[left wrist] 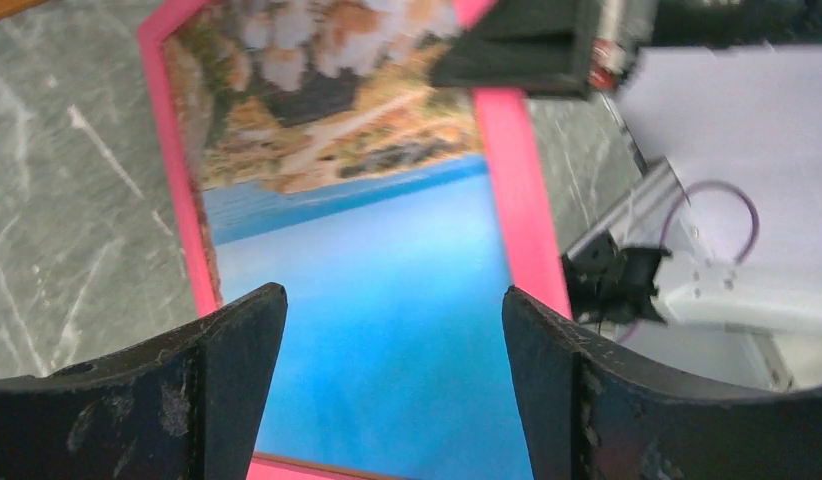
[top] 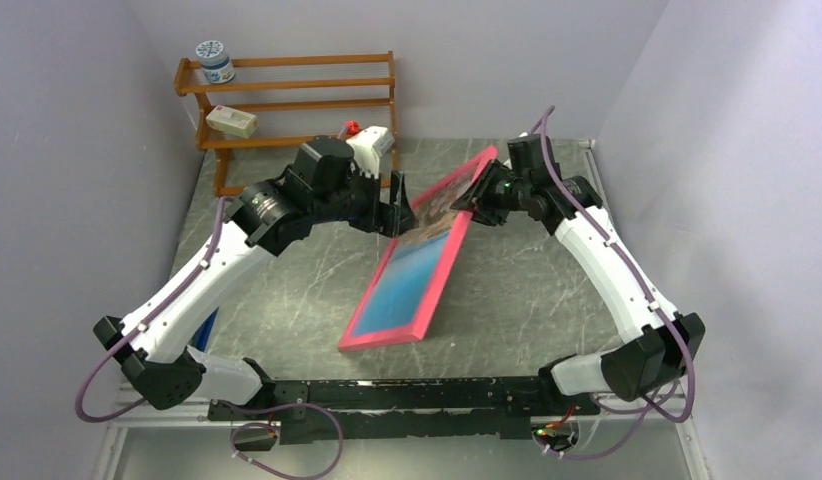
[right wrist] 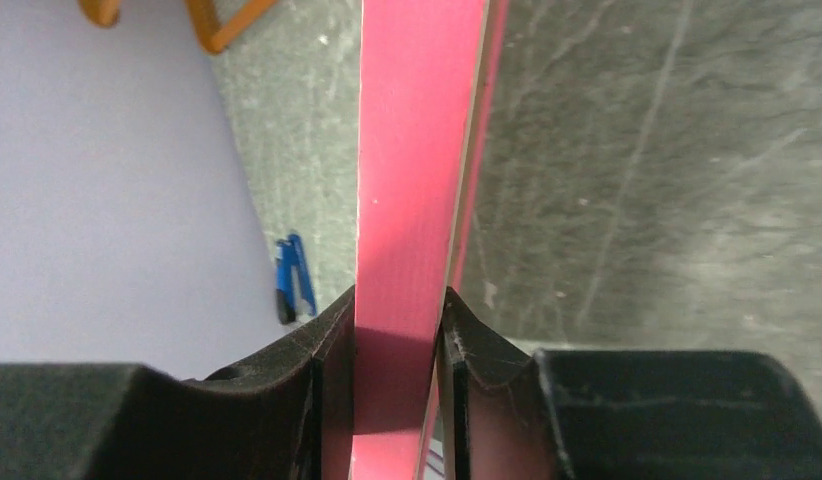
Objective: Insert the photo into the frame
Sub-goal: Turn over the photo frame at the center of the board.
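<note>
Grey marbled tabletop (top: pixel 547 300) under me, pale walls all round, and a wooden rack (top: pixel 287 85) stood at the far-left corner with a jar (top: pixel 215 60) on its top shelf and a small box (top: pixel 232 121) lower down. And the frame (top: pixel 382 340) was up on a slant near the middle of the tabletop: near short edge down on the surface, far end lifted toward the far-right corner. My right gripper (top: pixel 480 193) had that raised end, fingers (right wrist: pixel 327 390) pinched tight on the pink edge, one pad on each face. The photo (top: pixel 407 285) showed inside the pink border, blue sky at the near end, rocky shore at the far end. My left gripper (top: pixel 399 205) hung just beside the frame's left edge, up near the raised end. Its fingers (left wrist: pixel 227 390) were spread wide, holding nothing, the picture in plain sight between them.
</note>
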Tool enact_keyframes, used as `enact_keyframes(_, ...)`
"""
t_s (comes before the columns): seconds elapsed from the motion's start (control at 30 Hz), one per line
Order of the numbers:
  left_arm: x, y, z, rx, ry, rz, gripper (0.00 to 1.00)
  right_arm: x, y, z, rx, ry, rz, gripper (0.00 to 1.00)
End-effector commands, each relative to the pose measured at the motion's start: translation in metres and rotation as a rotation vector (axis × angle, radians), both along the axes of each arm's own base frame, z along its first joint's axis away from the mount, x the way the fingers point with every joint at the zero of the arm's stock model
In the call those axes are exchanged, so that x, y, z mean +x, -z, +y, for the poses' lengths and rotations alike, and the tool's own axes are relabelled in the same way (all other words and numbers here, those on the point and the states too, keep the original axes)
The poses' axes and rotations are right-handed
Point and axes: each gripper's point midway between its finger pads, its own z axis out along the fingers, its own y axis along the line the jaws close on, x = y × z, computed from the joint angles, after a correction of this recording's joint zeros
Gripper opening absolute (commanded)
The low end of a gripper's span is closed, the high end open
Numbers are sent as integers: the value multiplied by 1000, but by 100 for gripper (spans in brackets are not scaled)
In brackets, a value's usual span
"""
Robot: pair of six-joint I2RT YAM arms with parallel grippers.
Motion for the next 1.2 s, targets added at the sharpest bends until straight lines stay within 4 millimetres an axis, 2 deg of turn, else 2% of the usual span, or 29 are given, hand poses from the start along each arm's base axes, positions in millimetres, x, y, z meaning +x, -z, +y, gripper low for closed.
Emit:
enact_keyframes(0.0, 42, 14, 31, -20, -279, 89, 84, -8, 4, -18, -75, -195, -80, 32)
enact_keyframes(0.17, 65, 72, 71, -34, -444, 259, 82, -14, 39, -38, -56, -288, -77, 31)
enact_keyframes(0.23, 70, 100, 86, -11, -480, 310, 83, -15, 58, -43, -59, -324, -63, 35)
enact_keyframes(0.37, 78, 141, 107, 60, -452, 381, 87, -20, 89, -49, -52, -391, -11, 43)
enact_keyframes(0.5, 83, 178, 125, 116, -441, 485, 87, -17, 107, -55, 6, -399, -15, 46)
enact_keyframes(0.6, 85, 204, 131, 127, -440, 554, 87, -12, 119, -61, 49, -383, -16, 46)
enact_keyframes(0.77, 89, 236, 128, 110, -423, 654, 83, 4, 124, -64, 95, -339, -27, 48)
enact_keyframes(0.9, 90, 253, 125, 110, -411, 699, 81, 9, 134, -67, 92, -304, -12, 48)
enact_keyframes(1.0, 88, 261, 125, 109, -410, 715, 80, 12, 135, -70, 105, -266, -19, 43)
enact_keyframes(1.17, 86, 265, 126, 104, -427, 725, 80, 20, 128, -77, 123, -164, -64, 29)
